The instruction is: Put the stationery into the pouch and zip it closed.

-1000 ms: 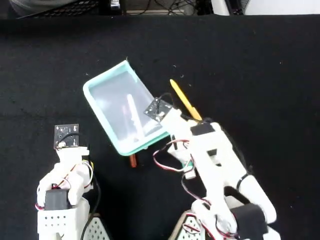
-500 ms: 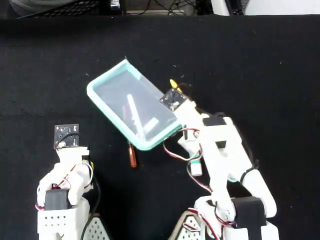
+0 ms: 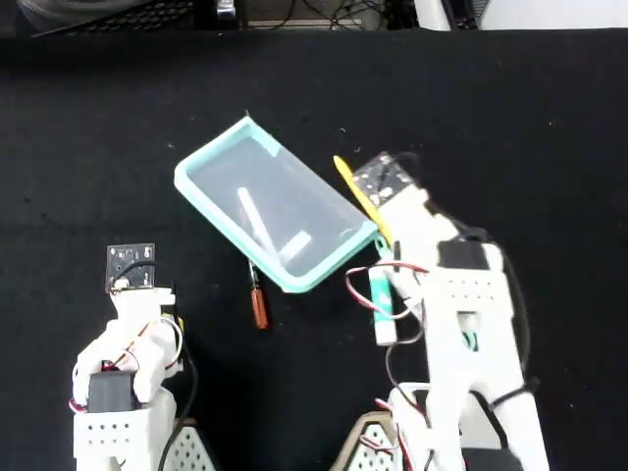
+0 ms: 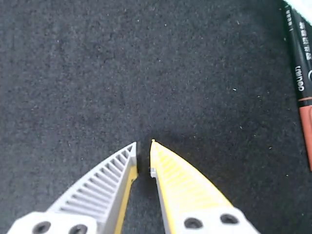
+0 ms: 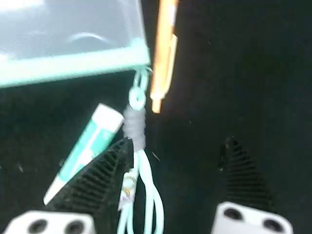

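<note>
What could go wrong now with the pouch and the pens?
1. The zipper cord lies right beside one finger of the open right gripper; it might snag and drag the pouch.
2. The orange pen, the teal-white stick and the red-brown pen lie outside the pouch; zipping now would leave them out.

Clear plastic pouch with mint-green trim (image 3: 235, 234): one
Pens: two, a yellow-orange pen (image 3: 345, 175) and a black pen with red-brown end (image 3: 258, 302)
Green-and-white tube (image 3: 381, 309): one
White sticks inside the pouch (image 3: 253, 218): none
</note>
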